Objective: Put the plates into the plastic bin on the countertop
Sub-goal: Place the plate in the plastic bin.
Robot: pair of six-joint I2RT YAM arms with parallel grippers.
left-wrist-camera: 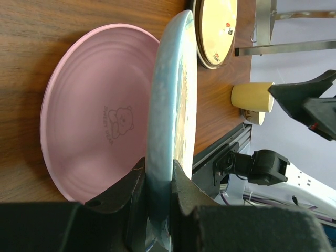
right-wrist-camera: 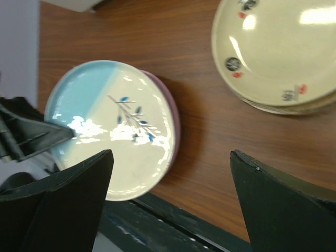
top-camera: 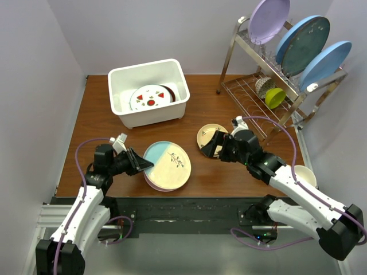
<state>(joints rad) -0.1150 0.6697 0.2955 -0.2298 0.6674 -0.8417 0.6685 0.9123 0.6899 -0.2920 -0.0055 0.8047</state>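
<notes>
Clamps left gripper [left-wrist-camera: 159, 178] on the nine-o'clock rim of the pale blue plate [top-camera: 168, 165], likely to lift it off the pink plate [left-wrist-camera: 100, 121] toward the plastic bin [top-camera: 155, 114] at eleven o'clock, with right gripper [right-wrist-camera: 170, 157] released beside tan plate [right-wrist-camera: 278, 52].

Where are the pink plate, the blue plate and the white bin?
pink plate [left-wrist-camera: 100, 121]: left wrist view, on the middle of its face.
blue plate [left-wrist-camera: 165, 105]: left wrist view, on its tilted-up blue rim.
white bin [top-camera: 155, 117]: top external view, on its near outside wall.
</notes>
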